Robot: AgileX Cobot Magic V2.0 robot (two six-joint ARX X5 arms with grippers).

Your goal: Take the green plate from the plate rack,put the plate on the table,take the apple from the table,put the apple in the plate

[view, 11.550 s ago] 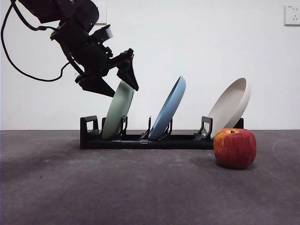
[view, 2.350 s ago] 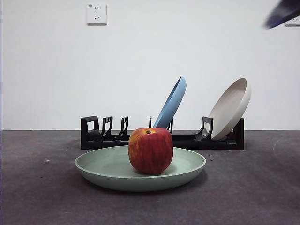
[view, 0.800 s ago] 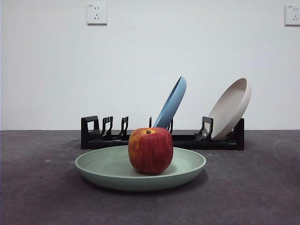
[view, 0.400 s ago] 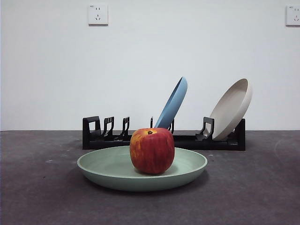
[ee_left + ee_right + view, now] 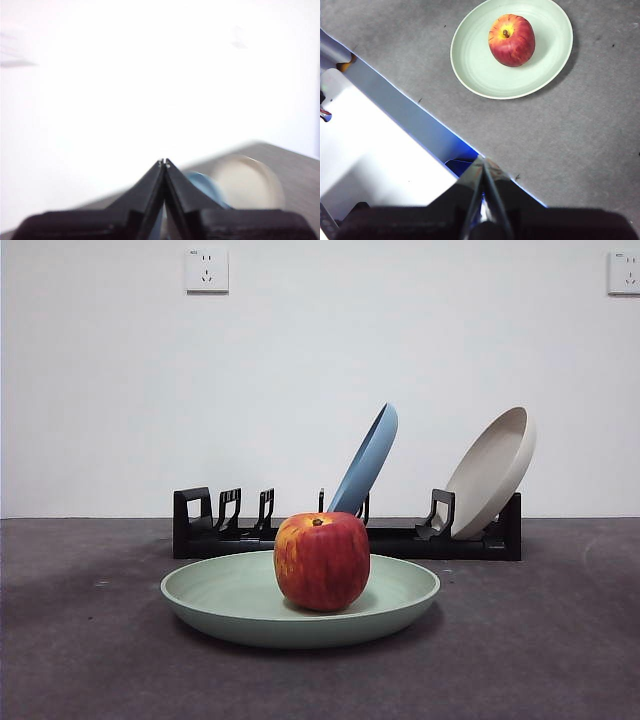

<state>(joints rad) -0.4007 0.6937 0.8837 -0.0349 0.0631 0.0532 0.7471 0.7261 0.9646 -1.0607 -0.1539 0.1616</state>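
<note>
Nearest to you, the round red apple with yellow streaks (image 5: 321, 561) sits in the middle of the wide, pale mint-green plate (image 5: 230, 603), and the plate lies flat on the dark grey matte counter (image 5: 100, 670). The job looks done, so you likely have no next grab. Your right claw (image 5: 482, 161) hangs high and well away from the apple, pinched closed and holding nothing. Your left claw (image 5: 163, 162) is pinched closed too, and empty. Farther back, the long black plastic plate rack (image 5: 215, 537) holds a blue plate (image 5: 366, 458) and a beige plate (image 5: 492, 471), before a white wall (image 5: 320, 350).
</note>
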